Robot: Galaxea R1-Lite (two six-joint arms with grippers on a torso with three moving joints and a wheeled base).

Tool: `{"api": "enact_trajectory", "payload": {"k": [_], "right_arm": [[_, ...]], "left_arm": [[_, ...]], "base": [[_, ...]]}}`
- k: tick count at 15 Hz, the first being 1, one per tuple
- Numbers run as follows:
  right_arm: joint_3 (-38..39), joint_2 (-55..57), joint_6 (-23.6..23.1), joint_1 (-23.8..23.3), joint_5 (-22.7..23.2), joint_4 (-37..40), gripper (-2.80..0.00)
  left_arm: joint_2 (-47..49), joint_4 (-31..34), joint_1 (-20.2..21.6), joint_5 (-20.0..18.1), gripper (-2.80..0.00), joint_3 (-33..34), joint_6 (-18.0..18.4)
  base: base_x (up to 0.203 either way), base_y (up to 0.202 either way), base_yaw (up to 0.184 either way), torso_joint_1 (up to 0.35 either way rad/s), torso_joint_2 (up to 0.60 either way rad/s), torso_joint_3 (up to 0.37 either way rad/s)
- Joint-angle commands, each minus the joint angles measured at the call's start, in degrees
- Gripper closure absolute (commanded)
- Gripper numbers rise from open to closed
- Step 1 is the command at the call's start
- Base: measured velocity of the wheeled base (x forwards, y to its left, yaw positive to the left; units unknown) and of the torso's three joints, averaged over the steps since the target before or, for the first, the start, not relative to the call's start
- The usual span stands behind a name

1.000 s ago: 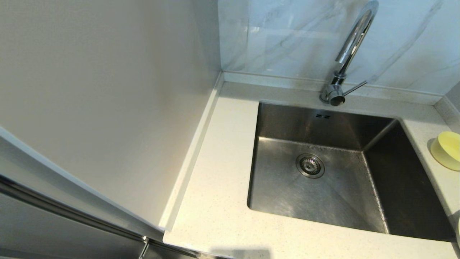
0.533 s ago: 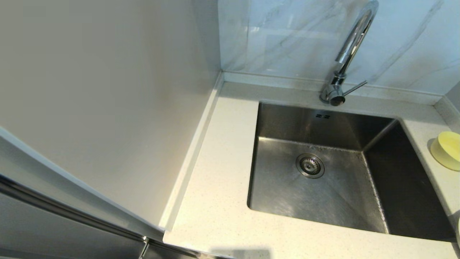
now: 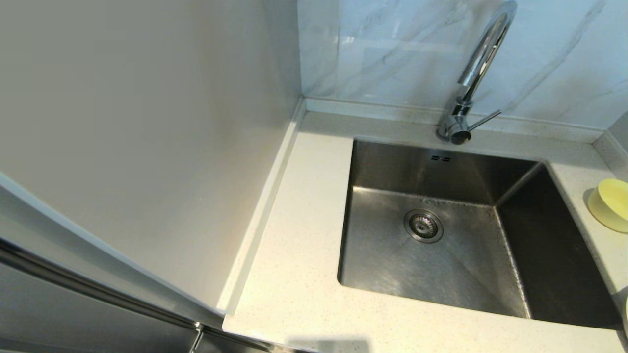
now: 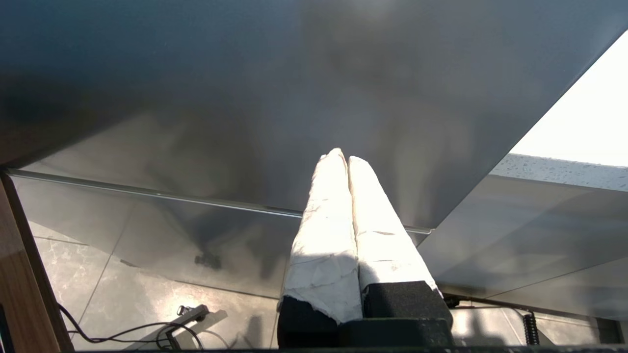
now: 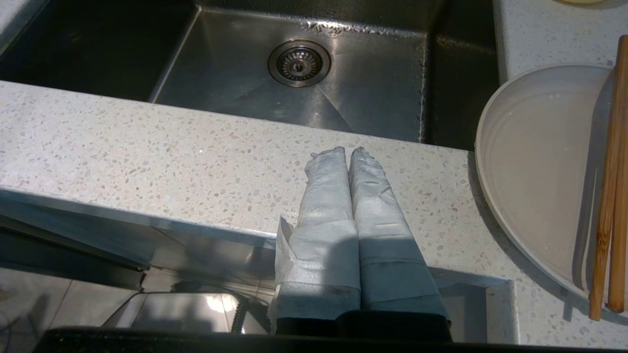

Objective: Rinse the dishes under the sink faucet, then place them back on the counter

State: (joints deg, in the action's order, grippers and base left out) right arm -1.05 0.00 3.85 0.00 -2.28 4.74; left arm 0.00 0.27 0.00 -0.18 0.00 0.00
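The steel sink (image 3: 382,264) lies in the speckled counter (image 3: 299,235) with nothing in it, and the chrome faucet (image 3: 478,63) rises behind it. A pastel-yellow bowl (image 3: 610,204) rests on the counter to the sink's right. In the right wrist view the cream plate (image 5: 535,166) sits on the counter (image 5: 147,147) beside the sink (image 5: 235,78), with the brown chopsticks (image 5: 608,196) lying across its far side. My right gripper (image 5: 347,150) is shut and empty over the counter's front edge. My left gripper (image 4: 342,155) is shut and empty, above counter height before a grey cabinet front.
A pale panel wall (image 3: 147,122) stands along the counter's left. Grey-veined marble wall (image 3: 392,49) backs the faucet. The drain strainer (image 3: 423,225) sits in the sink floor. Cables (image 4: 122,333) lie on the tiled floor below the left gripper.
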Motion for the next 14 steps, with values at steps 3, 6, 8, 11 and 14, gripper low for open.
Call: {"api": "enact_trajectory", "payload": {"k": [3, 6, 8, 11, 14], "right_arm": [[0.0, 0.1, 0.0, 0.0, 0.0, 0.0, 0.00], [0.0, 0.1, 0.0, 0.0, 0.0, 0.0, 0.00], [0.0, 0.1, 0.0, 0.0, 0.0, 0.0, 0.00], [0.0, 0.1, 0.0, 0.0, 0.0, 0.0, 0.00], [0.0, 0.1, 0.0, 0.0, 0.0, 0.1, 0.00]], "left_arm": [[0.0, 0.0, 0.0, 0.0, 0.00, 0.0, 0.0], [0.0, 0.0, 0.0, -0.1, 0.00, 0.0, 0.0], [0.0, 0.0, 0.0, 0.0, 0.00, 0.0, 0.0], [0.0, 0.0, 0.0, 0.0, 0.00, 0.0, 0.0], [0.0, 0.0, 0.0, 0.0, 0.00, 0.0, 0.0]], "base": [[0.000, 0.000, 0.000, 0.000, 0.00, 0.000], [0.000, 0.000, 0.000, 0.000, 0.00, 0.000], [0.000, 0.000, 0.000, 0.000, 0.00, 0.000], [0.000, 0.000, 0.000, 0.000, 0.00, 0.000], [0.000, 0.000, 0.000, 0.000, 0.00, 0.000]]}}
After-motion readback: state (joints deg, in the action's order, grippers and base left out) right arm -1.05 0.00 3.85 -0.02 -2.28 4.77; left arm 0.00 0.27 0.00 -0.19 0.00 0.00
